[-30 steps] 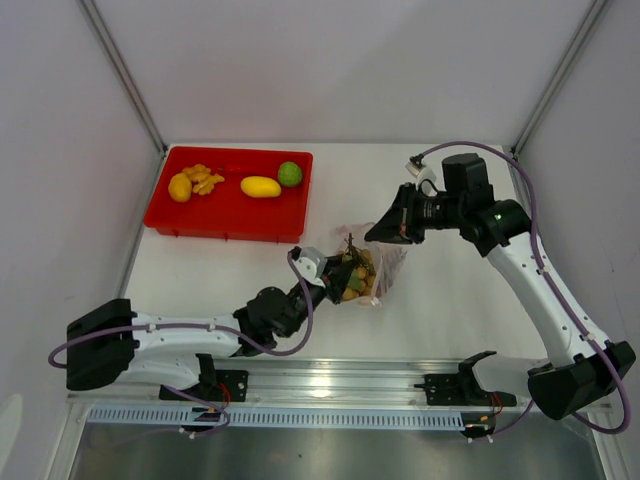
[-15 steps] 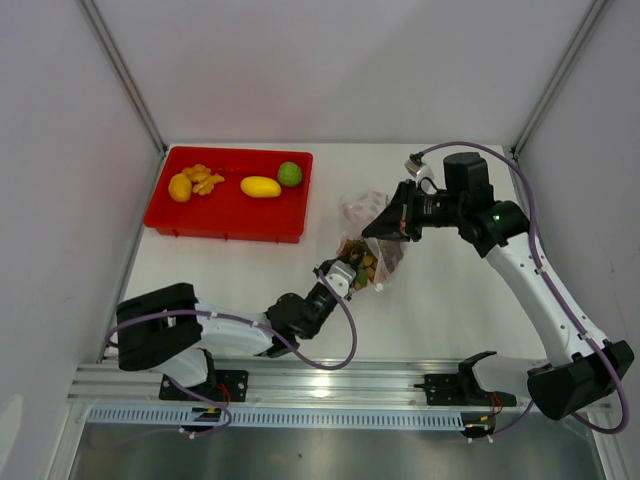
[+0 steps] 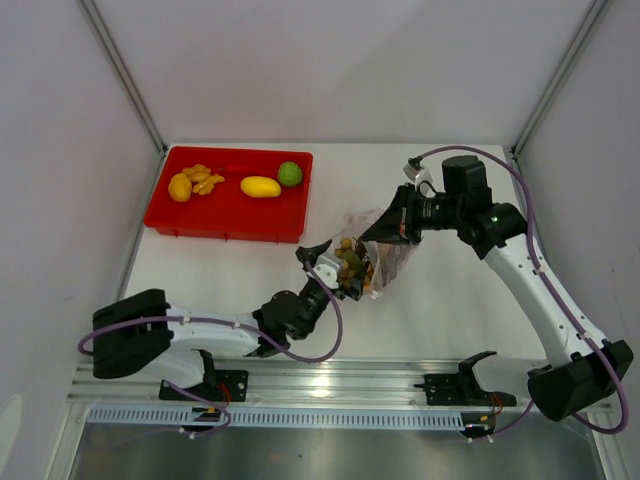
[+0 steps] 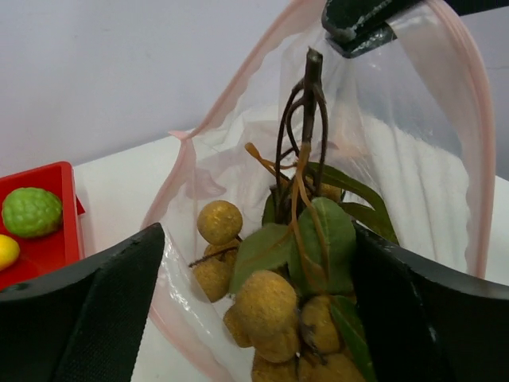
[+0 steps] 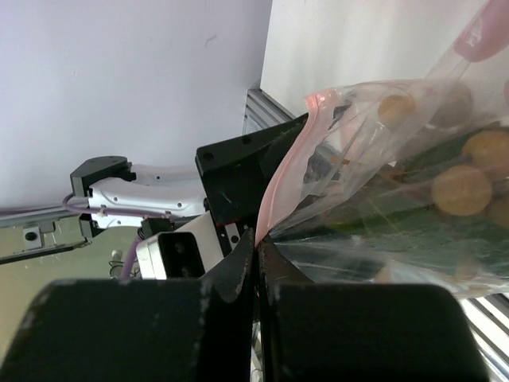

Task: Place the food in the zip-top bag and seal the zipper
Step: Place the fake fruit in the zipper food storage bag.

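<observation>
While in bag (open), nut cluster

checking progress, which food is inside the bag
The leafy brown nut cluster is in the bag; the lemon, orange pieces, mango and lime lie on the red tray.

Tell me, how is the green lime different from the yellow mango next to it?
The lime is green and round; the mango is yellow and long. The lime has bumpy skin, the mango looks smooth. The lime sits nearer the right rim of the red tray than the mango. Both lie in that tray, outside the bag.
</observation>
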### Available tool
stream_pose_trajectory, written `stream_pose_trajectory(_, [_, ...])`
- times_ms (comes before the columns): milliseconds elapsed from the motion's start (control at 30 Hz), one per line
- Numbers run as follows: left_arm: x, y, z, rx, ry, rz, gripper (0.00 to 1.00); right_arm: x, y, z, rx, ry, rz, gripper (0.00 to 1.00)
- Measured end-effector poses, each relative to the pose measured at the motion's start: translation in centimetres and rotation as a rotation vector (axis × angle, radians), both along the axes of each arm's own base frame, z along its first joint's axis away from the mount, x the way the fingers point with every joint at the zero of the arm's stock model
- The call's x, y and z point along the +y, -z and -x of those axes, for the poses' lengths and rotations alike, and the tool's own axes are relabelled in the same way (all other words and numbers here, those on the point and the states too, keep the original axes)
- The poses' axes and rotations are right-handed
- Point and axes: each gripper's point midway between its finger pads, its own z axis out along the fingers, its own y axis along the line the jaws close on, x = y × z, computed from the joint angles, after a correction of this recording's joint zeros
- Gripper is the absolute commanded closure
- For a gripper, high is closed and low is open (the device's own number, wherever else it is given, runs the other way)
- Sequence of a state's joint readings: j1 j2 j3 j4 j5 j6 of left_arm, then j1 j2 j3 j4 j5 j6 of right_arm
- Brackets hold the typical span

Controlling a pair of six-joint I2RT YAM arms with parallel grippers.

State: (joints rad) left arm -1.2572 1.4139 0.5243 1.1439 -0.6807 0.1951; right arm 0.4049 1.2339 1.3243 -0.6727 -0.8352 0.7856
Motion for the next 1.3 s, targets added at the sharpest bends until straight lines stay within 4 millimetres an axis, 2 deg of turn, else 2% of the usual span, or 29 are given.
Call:
stream_pose_trajectory(200, [1.6,-0.9,1.1,0.076,0.029,0.049,0.01,0.0,-0.6,0.3,-0.018,-0.013,-0.017,1.0])
stream_pose_trajectory(600, [6.6,-4.4,3.9,0.21,0.095,0.217,0.01,0.0,-1.4,1.1,-0.037,-0.041,-0.043,1.0])
stream_pose_trajectory(733, [7.9,-4.0,4.2,0.312,0.08,0.24,0.02,0.0,-1.6,1.4,-0.039,-0.05,-0.049,1.0])
stream_pose_trajectory(833, [8.8,-4.0,3.5,0.418,0.04,0.252,0.07,0.0,-1.6,1.5,-0.048,-0.058,-0.049,1.0])
stream_pose_trajectory(900, [9.1,-4.2,3.0,0.484,0.01,0.258,0.06,0.0,-1.6,1.6,-0.056,-0.065,-0.047,1.0])
stream_pose_trajectory(967, [9.0,-4.6,2.9,0.531,0.002,0.268,0.07,0.0,-1.5,1.7,-0.067,-0.072,-0.044,1.0])
stream_pose_trajectory(1200, [9.2,-3.8,4.3,0.622,0.059,0.29,0.08,-0.1,-0.6,2.3,-0.092,-0.109,-0.011,1.0])
stream_pose_trajectory(1300, [9.4,-3.4,4.3,0.649,0.055,0.288,0.16,-0.1,-0.1,2.5,-0.097,-0.12,0.001,1.0])
